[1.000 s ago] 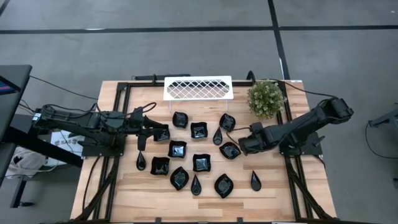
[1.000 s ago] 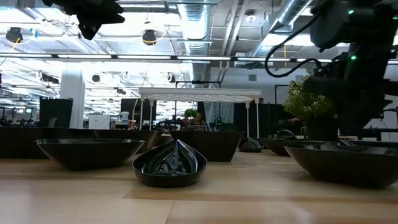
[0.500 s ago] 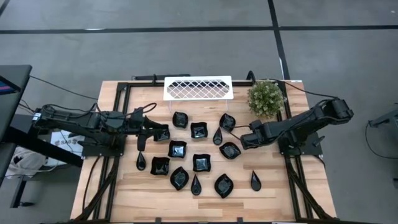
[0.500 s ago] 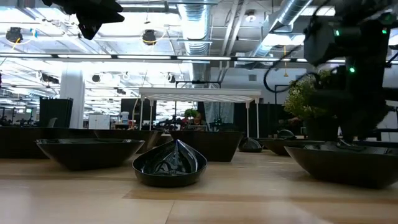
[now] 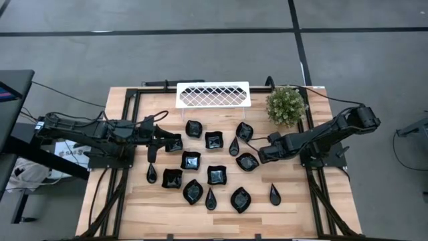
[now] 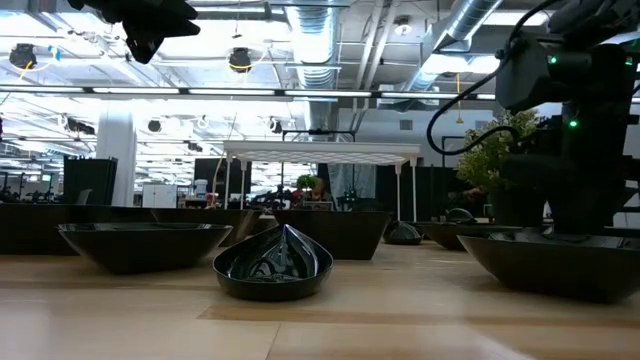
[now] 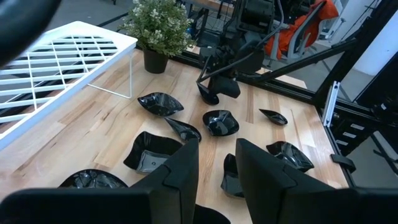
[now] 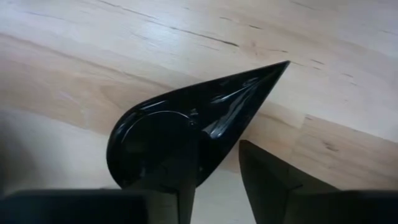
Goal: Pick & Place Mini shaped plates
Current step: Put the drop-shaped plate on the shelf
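Several glossy black mini plates [image 5: 214,175] in square, leaf and teardrop shapes lie on their bases across the middle of the wooden table. My right gripper [image 5: 261,156] is low, just right of a leaf plate [image 5: 247,161]. In the right wrist view the open right gripper [image 8: 221,146] points down at a teardrop plate [image 8: 205,112] lying on the wood. One finger [image 8: 180,180] covers its round end and the other [image 8: 267,171] stands outside its rim. My left gripper [image 5: 167,142] waits raised at the left, open [image 7: 217,146], beside a square plate [image 5: 176,142]. My right gripper may or may not touch the teardrop plate; I cannot tell. One finger hides the plate's round end [image 8: 155,149], coming from above. The other finger stands off the rim, with bare wood showing between them. The plate lies flat on the table.
A white lattice tray [image 5: 212,95] stands on legs at the far edge. A potted plant [image 5: 286,105] sits at the far right, close to my right arm. Black frame rails run along both table sides. Bare wood lies along the near edge.
My right gripper swung a little toward the far edge, then came partway back toward the near edge, staying beside the leaf plate. No plate has visibly moved.
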Controlling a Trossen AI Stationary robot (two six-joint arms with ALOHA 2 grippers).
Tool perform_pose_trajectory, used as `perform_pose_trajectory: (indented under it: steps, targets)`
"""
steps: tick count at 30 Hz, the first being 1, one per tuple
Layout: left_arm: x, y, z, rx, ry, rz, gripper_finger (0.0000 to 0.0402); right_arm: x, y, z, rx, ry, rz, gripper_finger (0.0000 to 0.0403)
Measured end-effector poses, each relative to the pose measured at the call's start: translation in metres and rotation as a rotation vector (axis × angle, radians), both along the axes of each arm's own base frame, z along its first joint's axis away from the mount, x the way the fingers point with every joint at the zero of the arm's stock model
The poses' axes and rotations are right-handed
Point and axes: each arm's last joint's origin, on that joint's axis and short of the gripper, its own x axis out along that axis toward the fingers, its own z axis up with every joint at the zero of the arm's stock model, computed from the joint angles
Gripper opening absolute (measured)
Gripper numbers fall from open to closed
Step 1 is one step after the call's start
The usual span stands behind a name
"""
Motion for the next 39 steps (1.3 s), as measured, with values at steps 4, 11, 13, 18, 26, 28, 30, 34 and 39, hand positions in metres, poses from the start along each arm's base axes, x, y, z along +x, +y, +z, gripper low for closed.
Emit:
perform_pose_trajectory:
  steps: [4,11,13,18,26,28,30,34,39]
  targets:
    - [0.000,0.000,0.000,0.000,0.000,0.000,0.0108,0.002,0.000,0.000,0.004,-0.020,0.006,0.0105]
    - [0.000,0.000,0.000,0.000,0.000,0.000,0.0108,0.002,0.000,0.000,0.004,-0.022,0.007,0.0069]
    - [0.000,0.000,0.000,0.000,0.000,0.000,0.0108,0.002,0.000,0.000,0.004,-0.021,0.007,0.0053]
    - [0.000,0.000,0.000,0.000,0.000,0.000,0.0108,0.002,0.000,0.000,-0.002,-0.021,0.006,0.0009]
    - [0.000,0.000,0.000,0.000,0.000,0.000,0.0108,0.008,0.002,0.007,0.029,-0.039,0.015,0.0004]
    - [0.000,0.000,0.000,0.000,0.000,0.001,0.0108,0.012,0.003,0.011,0.032,-0.051,0.033,0.0003]
    - [0.000,0.000,0.000,0.000,0.000,0.001,0.0108,0.016,0.004,0.016,0.036,-0.068,0.051,0.0004]
    - [0.000,0.000,0.000,0.000,-0.002,0.001,0.0108,0.027,0.006,0.031,0.036,-0.106,0.101,0.0002]
    - [0.000,0.000,0.001,0.000,-0.007,0.001,0.0108,0.033,0.002,0.048,0.021,-0.082,0.139,0.0001]
